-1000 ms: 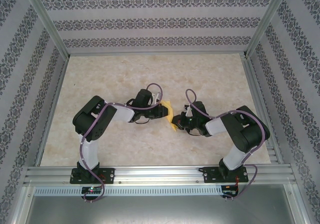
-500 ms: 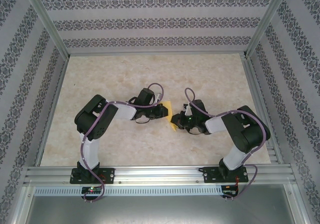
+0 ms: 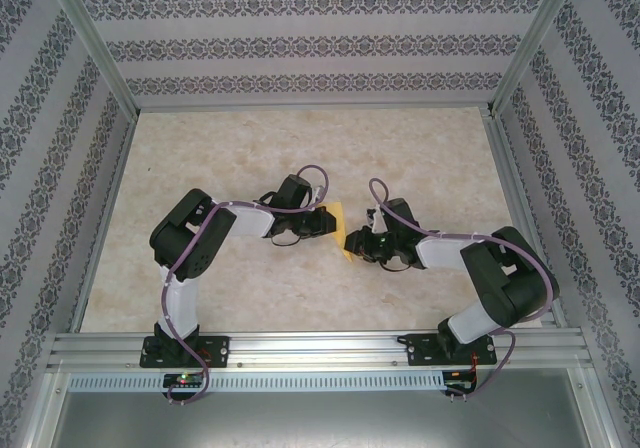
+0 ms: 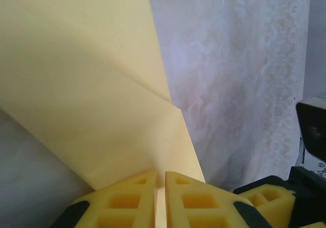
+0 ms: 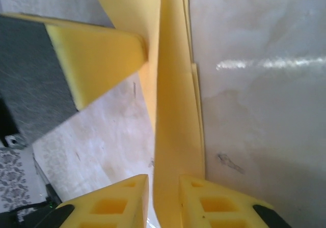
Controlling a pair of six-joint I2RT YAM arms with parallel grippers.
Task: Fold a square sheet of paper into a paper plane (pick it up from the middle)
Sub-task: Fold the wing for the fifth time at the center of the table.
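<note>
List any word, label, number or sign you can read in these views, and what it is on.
None readable.
The folded yellow paper is unmarked.
The wall panels carry only an ornamental pattern.
The small electronics by the arm bases are too small to read.

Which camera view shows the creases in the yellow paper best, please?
The left wrist view: the paper shows broadside, its creases plain. The right wrist view shows the paper edge-on; the top view, a small patch.

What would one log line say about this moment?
left hand: shut on paper | right hand: around paper, grip unclear | paper: creased, between both hands
</note>
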